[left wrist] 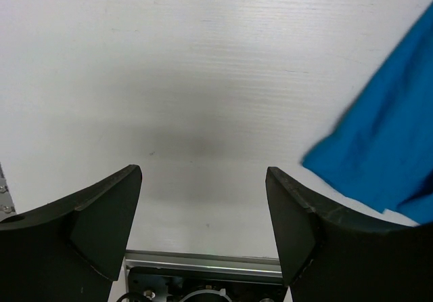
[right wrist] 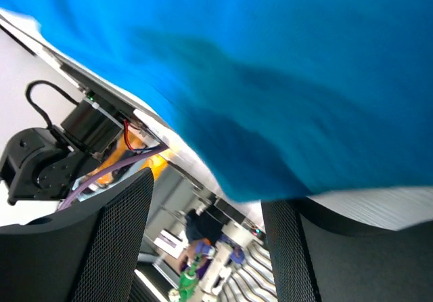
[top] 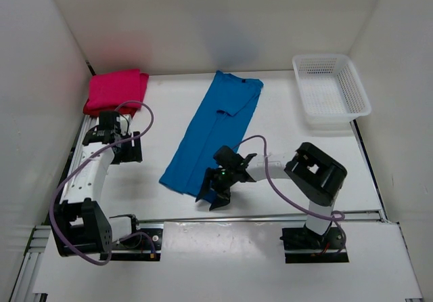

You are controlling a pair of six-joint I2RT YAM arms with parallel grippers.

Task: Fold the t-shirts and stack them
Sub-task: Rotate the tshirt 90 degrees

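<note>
The bright blue t-shirt (top: 216,129) lies folded into a long strip, running from the back middle of the table to the front left. My right gripper (top: 215,192) is open at the strip's near end, with the blue cloth (right wrist: 270,78) at its open fingers (right wrist: 115,248); the cloth's edge is between them. A folded magenta-pink t-shirt (top: 115,91) lies at the back left corner. I cannot make out the dark red one as separate. My left gripper (top: 130,147) is open and empty over bare table, the blue shirt's corner (left wrist: 379,146) to its right.
A white mesh basket (top: 325,59) stands at the back right. White walls close in the table on three sides. A metal rail (top: 270,217) runs along the near edge by the arm bases.
</note>
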